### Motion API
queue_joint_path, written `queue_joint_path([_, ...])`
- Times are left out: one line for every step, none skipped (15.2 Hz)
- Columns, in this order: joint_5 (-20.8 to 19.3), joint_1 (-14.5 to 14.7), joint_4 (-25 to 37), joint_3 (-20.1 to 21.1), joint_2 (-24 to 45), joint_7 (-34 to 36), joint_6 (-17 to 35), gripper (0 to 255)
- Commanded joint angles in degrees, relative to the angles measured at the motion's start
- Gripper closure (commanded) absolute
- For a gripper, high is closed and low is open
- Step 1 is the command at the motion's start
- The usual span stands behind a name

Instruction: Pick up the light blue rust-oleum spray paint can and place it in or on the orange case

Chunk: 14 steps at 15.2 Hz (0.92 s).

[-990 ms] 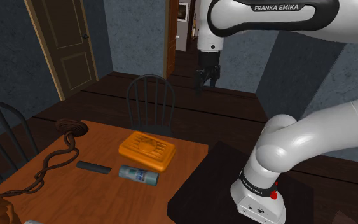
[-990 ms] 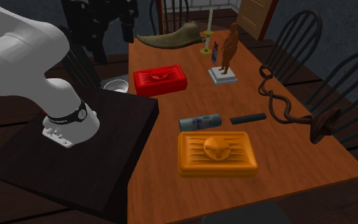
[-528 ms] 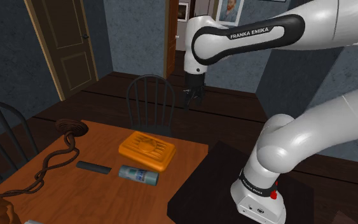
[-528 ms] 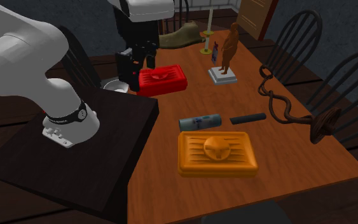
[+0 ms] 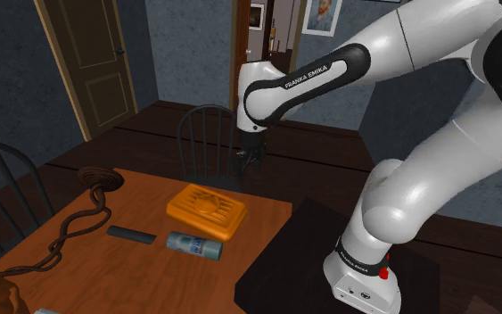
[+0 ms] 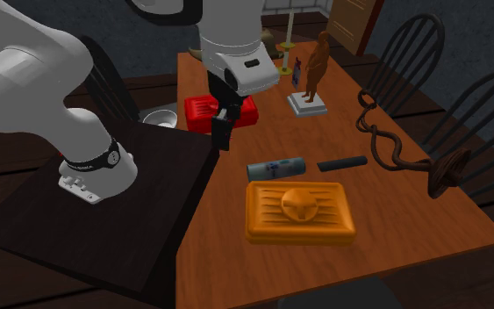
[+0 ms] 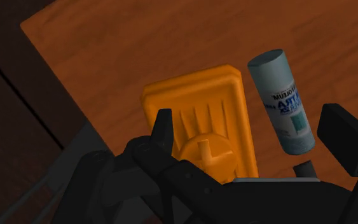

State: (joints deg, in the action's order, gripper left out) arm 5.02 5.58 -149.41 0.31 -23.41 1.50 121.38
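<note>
The hand (image 7: 252, 130) hangs in the air above the edge of the surface (image 5: 155, 278). Its two black fingers (image 7: 163, 127) stand well apart and it has hold of nothing. In the shoulder view it points down in front of the back of a dark chair (image 5: 210, 141), just past the far side of the orange case (image 5: 207, 210). In the second exterior view it hangs in front of a red case (image 6: 247, 109), near the corner of the dark stand (image 6: 104, 224).

The forearm above the hand bears the white words "FRANKA EMIKA" (image 5: 316, 70) on its black band.

The wrist view looks down past the fingers at the orange case, which lies flat with a raised round boss and ribs on its lid. Just beside it, not touching, the light blue spray can (image 7: 280, 100) lies on its side on the surface, its long side running along the case. On its label the letters "OLEUM" can be read, with larger teal letters below them that I cannot make out.

A flat black bar (image 6: 341, 162) lies near one end of the can. Further out are a twisted brown cord (image 6: 392, 151), a brown statuette (image 6: 313, 75) on a pale base, and a small metal bowl (image 6: 159, 118) by the stand.
</note>
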Motion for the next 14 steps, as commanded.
queue_joint_path([1.1, 0.8, -0.1, 0.2, 4.2, -0.9, 4.6, 0])
queue_joint_path([1.7, 1.3, 0.0, 0.3, 6.3, -1.4, 6.6, 0])
queue_joint_path([2.3, 1.7, 0.2, 0.5, 8.5, -1.9, 8.7, 0])
queue_joint_path([3.0, 2.2, 0.5, 0.6, 10.6, -2.4, 10.6, 0])
queue_joint_path([3.7, 2.6, 0.9, 0.8, 12.9, -3.0, 12.6, 0])
queue_joint_path([4.4, 3.1, 1.3, 1.0, 15.1, -3.5, 14.4, 0])
queue_joint_path([5.2, 3.5, 1.8, 1.2, 17.4, -4.2, 16.3, 0])
queue_joint_path([5.9, 3.9, 2.5, 1.4, 19.7, -4.8, 18.0, 0])
queue_joint_path([6.7, 4.3, 3.2, 1.6, 22.0, -5.5, 19.7, 0])
queue_joint_path([7.5, 4.6, 4.0, 1.9, 24.3, -6.2, 21.3, 0])
queue_joint_path([8.4, 4.9, 4.8, 2.3, 26.7, -6.9, 22.8, 0])
queue_joint_path([9.2, 5.2, 5.8, 2.6, 29.0, -7.6, 24.3, 0])
queue_joint_path([9.9, 5.4, 6.8, 3.1, 31.3, -8.3, 25.6, 0])
queue_joint_path([10.7, 5.6, 7.9, 3.5, 33.6, -9.0, 27.0, 0])
